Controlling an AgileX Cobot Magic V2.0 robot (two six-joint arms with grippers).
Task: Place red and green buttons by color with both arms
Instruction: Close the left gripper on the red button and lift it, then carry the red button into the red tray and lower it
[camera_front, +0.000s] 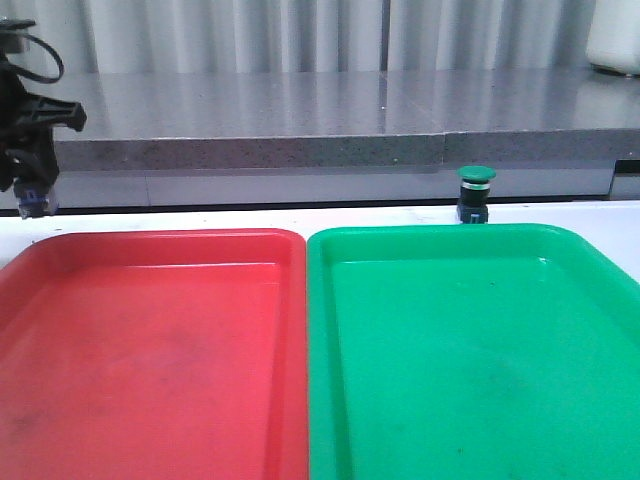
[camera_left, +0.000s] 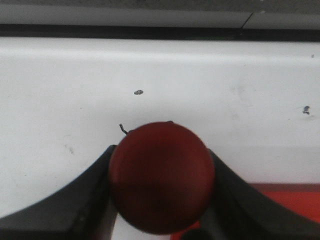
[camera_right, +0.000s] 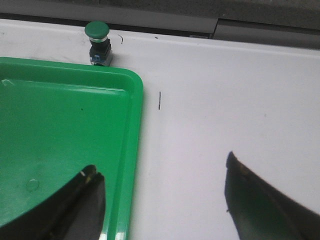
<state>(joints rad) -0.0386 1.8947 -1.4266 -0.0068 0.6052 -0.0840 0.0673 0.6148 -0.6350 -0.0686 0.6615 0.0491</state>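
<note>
My left gripper (camera_left: 161, 165) is shut on the red button (camera_left: 161, 177); its dull red cap fills the space between the two black fingers (camera_left: 75, 200). In the front view this gripper (camera_front: 34, 200) hangs at the far left, above the table behind the red tray's (camera_front: 150, 240) back left corner. The green button (camera_front: 476, 190) stands upright on the white table just behind the green tray's (camera_front: 440, 235) back rim. It also shows in the right wrist view (camera_right: 98, 42). My right gripper (camera_right: 162, 175) is open and empty, straddling the green tray's right edge (camera_right: 135, 150). It is out of the front view.
The red and green trays lie side by side and fill the near table. A grey stone ledge (camera_front: 300, 150) runs along the back behind the white table strip (camera_front: 250, 216). A corner of the red tray (camera_left: 295, 200) shows under the left gripper.
</note>
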